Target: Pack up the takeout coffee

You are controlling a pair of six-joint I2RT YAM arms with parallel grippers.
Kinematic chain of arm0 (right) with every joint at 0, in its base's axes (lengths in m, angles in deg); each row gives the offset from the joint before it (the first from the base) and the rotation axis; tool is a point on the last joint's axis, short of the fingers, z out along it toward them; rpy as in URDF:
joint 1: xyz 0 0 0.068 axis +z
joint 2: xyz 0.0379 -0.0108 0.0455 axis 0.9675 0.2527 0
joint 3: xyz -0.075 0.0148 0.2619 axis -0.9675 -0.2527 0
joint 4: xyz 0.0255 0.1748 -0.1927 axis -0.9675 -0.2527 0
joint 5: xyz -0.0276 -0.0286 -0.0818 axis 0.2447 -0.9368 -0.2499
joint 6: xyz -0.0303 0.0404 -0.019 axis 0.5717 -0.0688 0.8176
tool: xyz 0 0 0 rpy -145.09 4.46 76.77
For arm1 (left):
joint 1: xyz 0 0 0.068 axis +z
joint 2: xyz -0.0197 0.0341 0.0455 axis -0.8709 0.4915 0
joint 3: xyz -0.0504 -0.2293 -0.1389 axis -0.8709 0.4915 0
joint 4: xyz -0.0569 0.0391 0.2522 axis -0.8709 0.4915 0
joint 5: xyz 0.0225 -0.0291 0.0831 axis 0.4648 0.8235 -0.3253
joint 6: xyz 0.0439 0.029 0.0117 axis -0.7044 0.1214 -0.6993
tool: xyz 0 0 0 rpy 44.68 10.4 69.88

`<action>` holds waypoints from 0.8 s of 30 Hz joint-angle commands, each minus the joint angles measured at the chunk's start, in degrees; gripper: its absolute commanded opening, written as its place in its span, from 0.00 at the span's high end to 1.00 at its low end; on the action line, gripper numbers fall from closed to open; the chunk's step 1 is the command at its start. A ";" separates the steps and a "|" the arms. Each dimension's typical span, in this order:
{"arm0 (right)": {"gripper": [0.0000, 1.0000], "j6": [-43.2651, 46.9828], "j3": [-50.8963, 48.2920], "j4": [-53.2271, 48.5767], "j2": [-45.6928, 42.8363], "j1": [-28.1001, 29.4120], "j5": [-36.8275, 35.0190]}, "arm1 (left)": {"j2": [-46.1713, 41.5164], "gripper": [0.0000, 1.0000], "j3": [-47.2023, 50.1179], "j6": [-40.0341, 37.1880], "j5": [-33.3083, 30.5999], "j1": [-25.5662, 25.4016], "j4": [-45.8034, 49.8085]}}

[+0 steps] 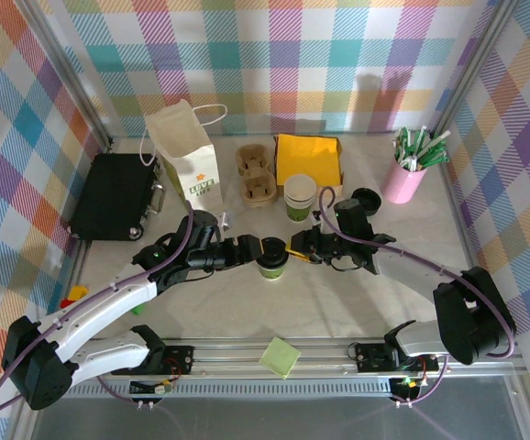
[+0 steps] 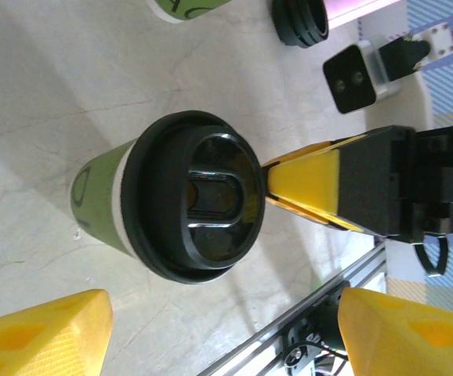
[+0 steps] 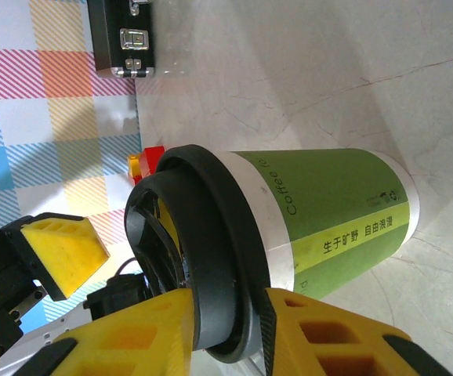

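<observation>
The takeout coffee (image 1: 271, 263) is a green paper cup with a cream band under a black lid, standing upright mid-table between both grippers. In the right wrist view the cup (image 3: 328, 211) runs sideways, and my right gripper (image 3: 226, 329) has its yellow fingers (image 3: 132, 333) against both sides of the lid's rim. In the top view the right gripper (image 1: 295, 249) meets the cup from the right. My left gripper (image 2: 226, 337) is open wide; the lidded cup (image 2: 191, 196) stands just beyond its fingertips, untouched. From above, the left gripper (image 1: 252, 247) is at the cup's left.
A white paper bag (image 1: 187, 160) stands at the back left beside a black case (image 1: 114, 194). Behind the cup are a cardboard carrier (image 1: 256, 174), yellow napkins (image 1: 309, 158), stacked cups (image 1: 299, 197) and black lids (image 1: 366, 197). A pink cup of sticks (image 1: 404, 174) is back right.
</observation>
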 commanded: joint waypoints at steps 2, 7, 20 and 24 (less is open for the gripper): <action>0.68 1.76 2.19 -1.68 0.34 0.86 -0.84 | 0.63 0.24 -2.12 -2.68 -1.67 0.69 3.16; 0.68 1.77 2.97 -1.72 0.84 1.60 -1.02 | 1.84 0.24 -1.98 -3.62 -2.28 0.70 3.29; 0.59 4.32 3.94 -5.44 -0.03 2.11 -2.42 | 6.48 0.24 -3.26 -5.99 -3.73 0.87 2.31; 0.56 7.19 4.85 -7.53 -0.91 2.47 -3.12 | 8.05 0.24 -4.15 -6.30 -3.56 1.22 1.75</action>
